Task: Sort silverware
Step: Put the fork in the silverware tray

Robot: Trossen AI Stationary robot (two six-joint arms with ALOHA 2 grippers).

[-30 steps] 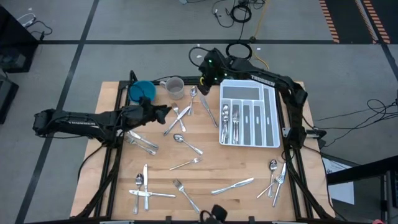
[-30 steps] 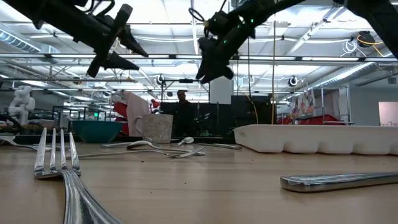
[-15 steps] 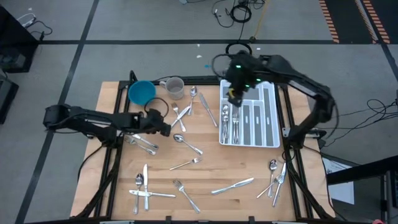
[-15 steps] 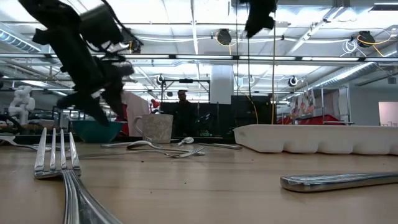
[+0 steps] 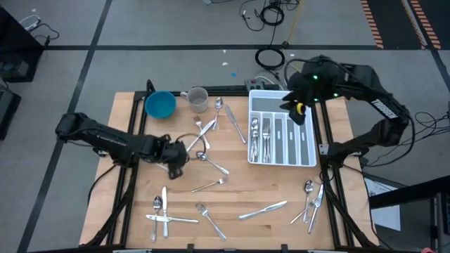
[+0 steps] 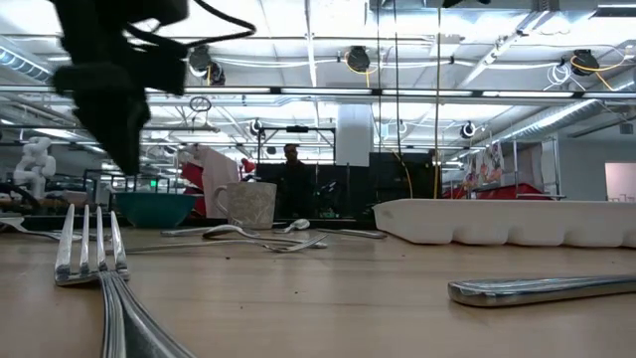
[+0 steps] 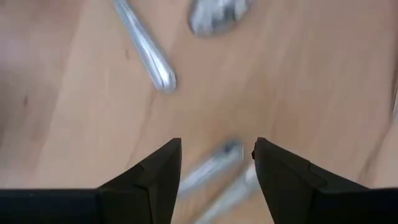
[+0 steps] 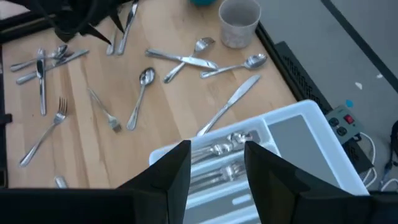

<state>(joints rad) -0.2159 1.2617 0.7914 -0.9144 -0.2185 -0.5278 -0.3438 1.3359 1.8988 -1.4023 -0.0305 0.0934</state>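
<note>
Half open and empty, my left claw hung low over the wooden table, its fingers straddling two blurred silver handles lying on the wood. My right claw hovered above the far end of the white tray, jaws partly apart with nothing between them.

As for the silverware, it was slim, shiny and silver-coloured, and lay scattered across the table: a crossed cluster of forks and spoons near the grey cup, a spoon just beside my left claw, a fork below it, knives and forks along the near edge, and a small heap at the near right corner. Several pieces already lay in the tray's left compartments. Beside the cup stood a blue bowl.
</note>
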